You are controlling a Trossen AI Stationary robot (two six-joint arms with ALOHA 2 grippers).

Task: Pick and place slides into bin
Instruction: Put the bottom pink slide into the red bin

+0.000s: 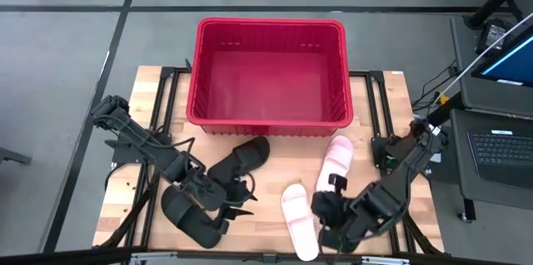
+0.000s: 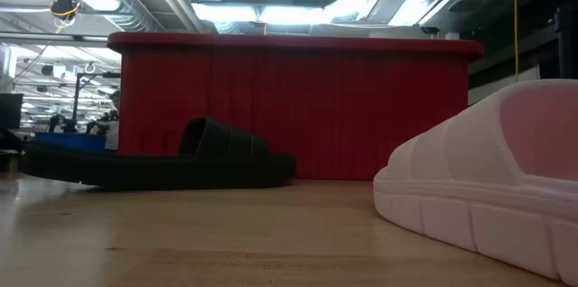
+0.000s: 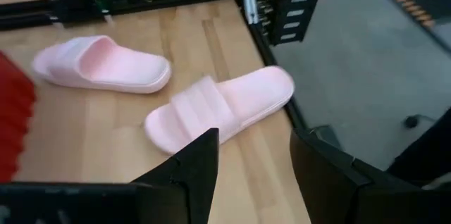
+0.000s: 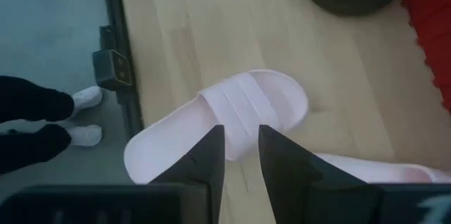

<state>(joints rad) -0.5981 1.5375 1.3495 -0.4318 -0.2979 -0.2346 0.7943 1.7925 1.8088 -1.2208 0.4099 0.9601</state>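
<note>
- Overhead, the left gripper [image 1: 218,201] sits high over the table's left front, between the two black slides: one [image 1: 193,217] lies near the front edge, the other [image 1: 241,158] nearer the bin, so either is within easy reach
- Its own wrist view shows the fingers [image 3: 194,164] spread with nothing between them, which suggests it is set to pick rather than carry
- Behind the centre, the red bin [image 1: 268,122] stands at the table's far edge, apparently empty, so by my reading no slide has gone in yet
- Right of centre lie the two pink slides: one [image 1: 336,163] near the bin's front right corner, the other [image 1: 298,220] towards the front edge
- The right gripper [image 1: 326,215] hovers just beside that nearer pink slide [image 4: 218,122]; its fingers [image 4: 204,157] stand slightly apart, holding nothing, probably lined up for the strap
- The wooden tabletop [image 1: 275,183] rests on a black frame above a grey floor; a laptop [image 1: 508,147] sits on a stand at the right, and a person's legs and white shoes [image 4: 88,136] show beside the table
</note>
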